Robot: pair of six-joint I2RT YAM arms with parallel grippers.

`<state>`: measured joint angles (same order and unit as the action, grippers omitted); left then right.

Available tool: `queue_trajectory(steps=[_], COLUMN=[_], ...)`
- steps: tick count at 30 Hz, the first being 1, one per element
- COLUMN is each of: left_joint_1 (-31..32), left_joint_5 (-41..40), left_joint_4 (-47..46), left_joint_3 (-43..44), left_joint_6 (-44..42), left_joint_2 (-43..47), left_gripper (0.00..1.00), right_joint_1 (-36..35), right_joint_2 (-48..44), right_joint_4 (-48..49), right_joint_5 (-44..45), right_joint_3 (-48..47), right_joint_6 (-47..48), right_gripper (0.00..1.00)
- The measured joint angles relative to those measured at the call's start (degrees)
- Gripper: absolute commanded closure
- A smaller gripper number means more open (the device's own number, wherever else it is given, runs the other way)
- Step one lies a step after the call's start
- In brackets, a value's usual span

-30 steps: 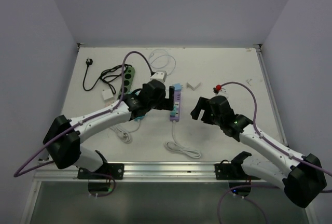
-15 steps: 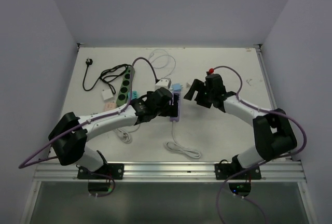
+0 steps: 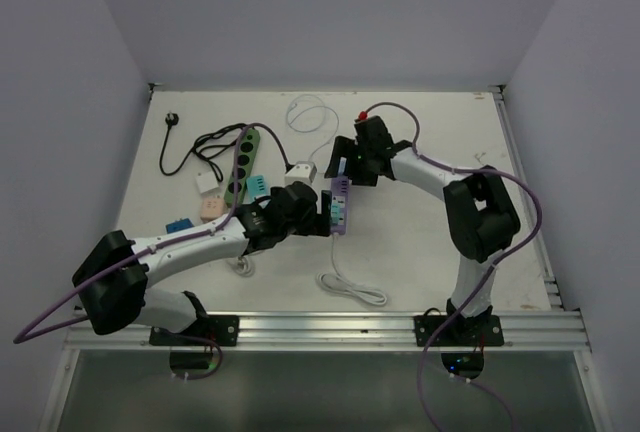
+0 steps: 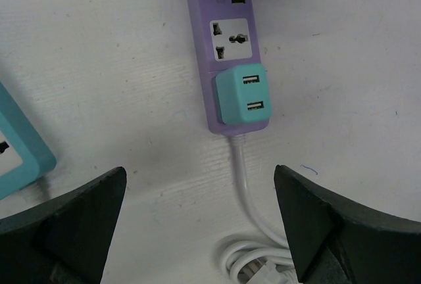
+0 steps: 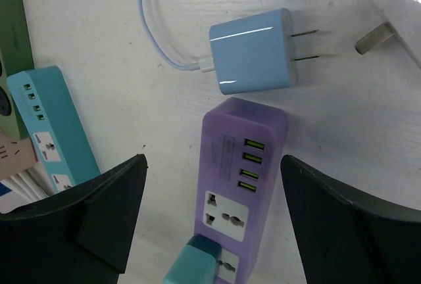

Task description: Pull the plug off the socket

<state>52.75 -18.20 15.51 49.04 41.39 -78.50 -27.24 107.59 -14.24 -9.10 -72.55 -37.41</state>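
The socket is a purple power strip (image 3: pixel 341 192) (image 4: pixel 217 27) (image 5: pixel 240 165) lying lengthwise at mid-table. A teal plug (image 4: pixel 241 93) (image 5: pixel 194 267) with two USB ports sits in its nearest outlet; the outlet beside it is bare. My left gripper (image 3: pixel 318 214) (image 4: pixel 199 179) hovers open over the strip's cord end, its fingers either side of the white cord (image 4: pixel 245 185), touching nothing. Open too, my right gripper (image 3: pixel 345 167) (image 5: pixel 212 162) hangs above the strip's far end, its fingers wide on both sides.
A loose light-blue charger (image 5: pixel 252 58) lies just beyond the strip, a white adapter (image 3: pixel 301 170) (image 5: pixel 401 1) beside it. A teal strip (image 4: pixel 16 146) (image 5: pixel 49 126), a green strip (image 3: pixel 241 160) and a black cable (image 3: pixel 195 147) lie to the left. The cord coils (image 3: pixel 352 287) nearer the bases.
My right arm has swung left and away from the bases, and now sits over the strip's far end. My left gripper has drawn back toward the strip's cord end.
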Motion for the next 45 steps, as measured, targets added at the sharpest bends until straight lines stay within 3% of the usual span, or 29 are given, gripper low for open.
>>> queue_trajectory(steps=[12, 19, 23, 27, 33, 36, 39, 40, 42, 43, 45], left_joint_1=[0.33, 0.68, 0.70, 0.85, 1.14, 1.27, 1.40, 1.51, 1.97, 2.10, 2.14], left_joint_5=[-0.26, -2.45, -4.17, -5.88, -6.36, -6.32, -5.84, -5.66, -5.35, -5.55, -5.66], left_joint_4=[-4.28, -4.98, -4.55, -4.02, -3.37, -2.99, -3.06, -3.21, -3.43, -3.28, -3.04], left_joint_3=[-1.03, 2.86, 7.39, 10.51, 11.43, 11.54, 11.78, 11.91, 12.20, 12.22, 12.26], left_joint_6=[-0.48, -0.68, -0.46, -0.33, 0.28, 1.09, 1.46, 1.57, 1.77, 1.70, 1.73], left_joint_2=[0.26, -5.14, -10.45, -14.93, -18.62, -20.11, -21.05, -21.14, -21.16, -21.18, -21.18], left_gripper=[0.04, 0.08, 0.13, 0.17, 0.26, 0.36, 0.53, 0.63, 0.74, 0.86, 0.97], right_joint_1=[-4.07, -4.92, -5.05, -5.05, -5.05, -5.05, -5.07, -5.07, -5.11, -5.14, -5.20], right_joint_2=[8.28, 8.83, 8.83, 8.83, 8.81, 8.81, 8.72, 8.63, 8.48, 8.44, 8.33], right_joint_4=[-10.71, -12.33, -12.28, -12.24, -11.96, -11.89, -11.56, -11.32, -10.84, -10.71, -10.45], right_joint_5=[8.76, 10.64, 11.15, 11.15, 11.17, 11.17, 11.17, 11.17, 11.19, 11.34, 11.47], right_joint_3=[-9.46, -9.77, -9.77, -9.73, -9.49, -9.44, -9.18, -8.98, -8.61, -8.50, -8.24], right_joint_6=[0.55, 0.68, 0.61, 0.61, 0.63, 0.63, 0.59, 0.55, 0.39, 0.28, 0.13], right_gripper=[0.23, 0.48, 0.72, 0.88, 1.00, 1.00, 1.00, 1.00, 1.00, 1.00, 1.00])
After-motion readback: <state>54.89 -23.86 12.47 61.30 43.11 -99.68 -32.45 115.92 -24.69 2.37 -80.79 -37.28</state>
